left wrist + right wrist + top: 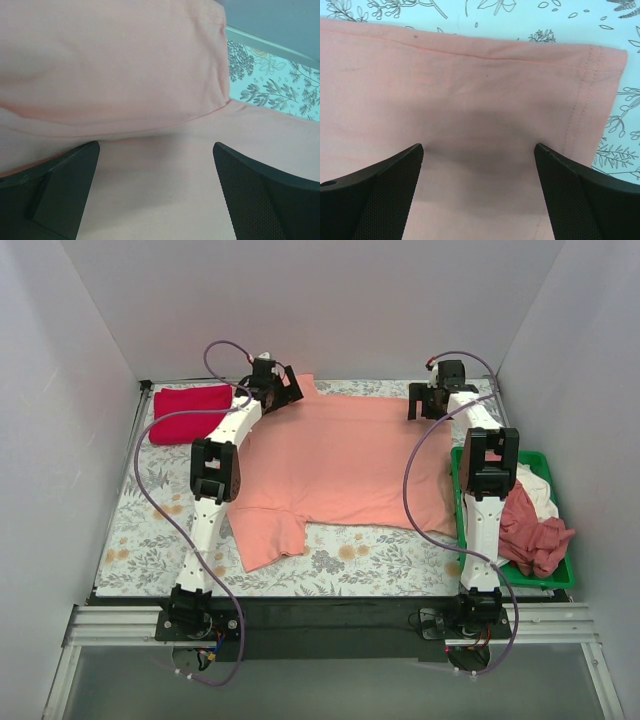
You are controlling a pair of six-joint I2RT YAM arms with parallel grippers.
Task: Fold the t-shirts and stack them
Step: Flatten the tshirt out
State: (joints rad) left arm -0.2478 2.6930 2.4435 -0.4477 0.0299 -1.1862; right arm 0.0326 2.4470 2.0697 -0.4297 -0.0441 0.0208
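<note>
Surface: floral-printed surface point(350, 562), boxed in by a pale back wall point(320, 310) and side walls.
Shirt in hand: salmon-pink t-shirt point(350, 460) lies spread flat across the middle, collar end to the left and hem to the right, with its near sleeve point(270, 540) sticking out toward the arm bases.
Done pile: red t-shirt point(190, 412) sits folded in the far left corner, apart from the pink one.
Waiting: dusty rose t-shirt point(535, 535) and white t-shirt point(537, 490) are heaped in the green tray point(565, 582) on the right.
Left jaws: spread wide, holding nothing, low over the far sleeve point(125, 65) and the cloth beside it.
Right jaws: spread wide, holding nothing, above the far hem corner point(607, 55).
Step, as judged: take the far edge at both ends and fold it toward the near edge.
Doing it well: pinch close to the edge, right on the stitched corner and left where sleeve meets body. Catch both layers, lift level, and carry both ends together so the crease runs straight.
Edges: far edge lies near the back wall, so there is little room behind the jaws. The hem side lies just beside the tray wall, under the right arm point(487, 465).
Open room: a strip of bare print shows along the near edge. The left arm point(215, 472) crosses the collar end and must clear it as the fold comes over.
</note>
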